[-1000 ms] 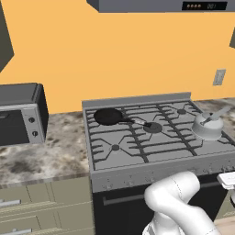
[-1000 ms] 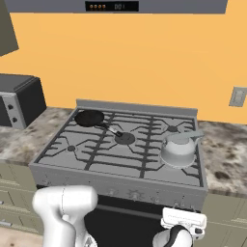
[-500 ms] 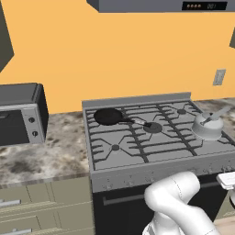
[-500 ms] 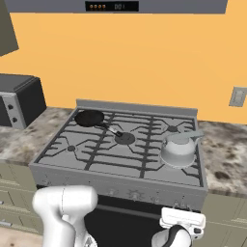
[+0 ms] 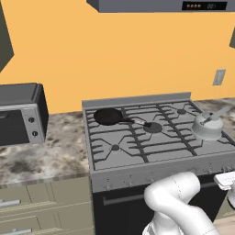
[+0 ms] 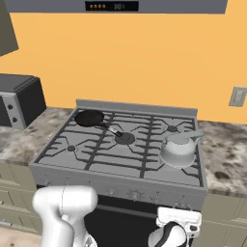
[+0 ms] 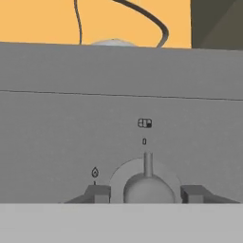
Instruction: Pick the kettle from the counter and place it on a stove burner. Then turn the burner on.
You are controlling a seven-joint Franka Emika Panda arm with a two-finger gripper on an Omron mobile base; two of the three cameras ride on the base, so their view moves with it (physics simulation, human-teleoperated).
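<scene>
Hand view: the burner knob (image 7: 148, 189) sits between the two finger tips (image 7: 98, 193), its pointer at twelve o'clock, the flame mark (image 7: 95, 172) at about ten o'clock. The gripper (image 7: 148, 194) is partly closed, bracketing the knob; contact cannot be confirmed. The kettle (image 6: 179, 148) already rests on the front-right stove burner (image 6: 185, 166), off the counter (image 6: 226, 149). Recommended: squeeze firmly, stay centred, rotate toward the flame mark without slipping.
</scene>
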